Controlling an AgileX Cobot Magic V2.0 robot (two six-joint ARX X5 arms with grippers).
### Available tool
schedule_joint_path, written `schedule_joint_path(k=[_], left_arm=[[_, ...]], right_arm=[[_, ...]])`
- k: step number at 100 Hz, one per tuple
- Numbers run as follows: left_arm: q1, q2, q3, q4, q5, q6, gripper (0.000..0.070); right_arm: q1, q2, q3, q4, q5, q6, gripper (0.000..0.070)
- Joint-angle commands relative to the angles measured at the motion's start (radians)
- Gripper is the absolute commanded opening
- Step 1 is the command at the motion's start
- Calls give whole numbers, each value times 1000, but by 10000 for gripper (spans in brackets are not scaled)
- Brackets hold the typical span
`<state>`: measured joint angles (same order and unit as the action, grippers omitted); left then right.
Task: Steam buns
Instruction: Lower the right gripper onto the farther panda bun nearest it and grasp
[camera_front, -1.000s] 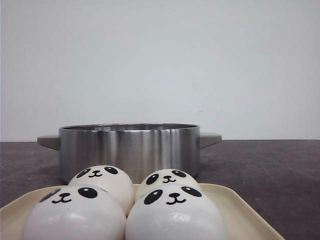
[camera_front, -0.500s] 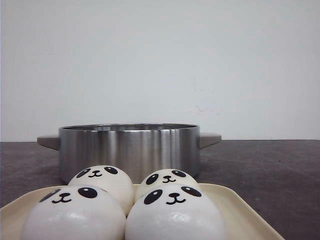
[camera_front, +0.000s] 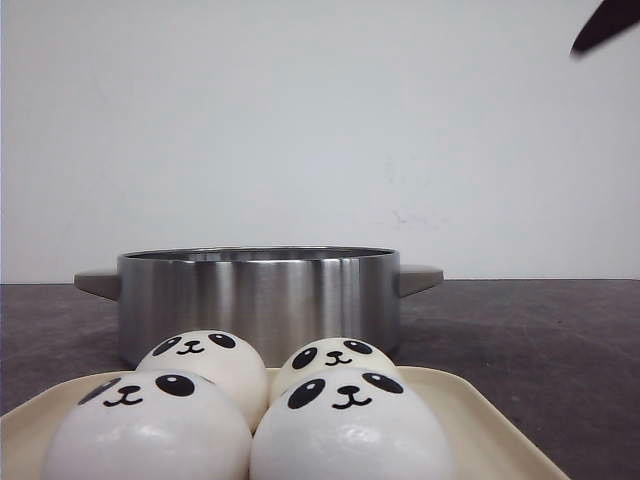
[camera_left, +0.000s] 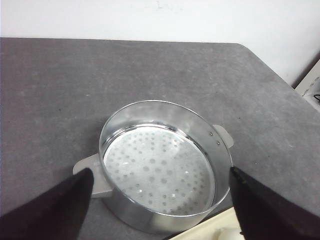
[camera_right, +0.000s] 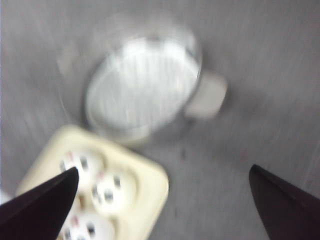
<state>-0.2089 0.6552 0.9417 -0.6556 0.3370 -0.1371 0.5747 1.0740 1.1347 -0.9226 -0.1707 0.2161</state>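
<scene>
Dark grey table (camera_front: 560, 340) under white wall, front view: four buns (camera_front: 345, 425) on cream tray (camera_front: 470, 410), faces toward camera, steel steamer pot (camera_front: 258, 300) behind, left wrist view: left gripper (camera_left: 160, 200) spread wide above pot, right wrist view, blurred: right gripper (camera_right: 165, 190) spread wide above tray.

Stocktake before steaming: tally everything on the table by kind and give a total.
Buns: 4
Steamer pot: 1
Tray: 1
Total: 6
</scene>
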Motion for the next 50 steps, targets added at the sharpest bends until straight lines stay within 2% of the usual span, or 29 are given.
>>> schedule_joint_path(k=[1, 14, 25, 32, 36, 50], left_arm=[[-8, 5, 15, 8, -5, 16, 520], [-22, 5, 14, 7, -32, 16, 520], [-38, 5, 14, -2, -53, 16, 520], [-48, 5, 14, -10, -56, 16, 520], [-55, 5, 14, -13, -56, 16, 520], [-77, 5, 15, -31, -56, 16, 516]], right_arm=[[99, 63, 18, -7, 18, 59, 700], [229, 172, 18, 33, 13, 141, 700], [281, 258, 18, 68, 11, 225, 700], [291, 310, 18, 69, -13, 267, 631], [294, 341, 18, 68, -29, 280, 608], [298, 439, 17, 58, -62, 282, 609]])
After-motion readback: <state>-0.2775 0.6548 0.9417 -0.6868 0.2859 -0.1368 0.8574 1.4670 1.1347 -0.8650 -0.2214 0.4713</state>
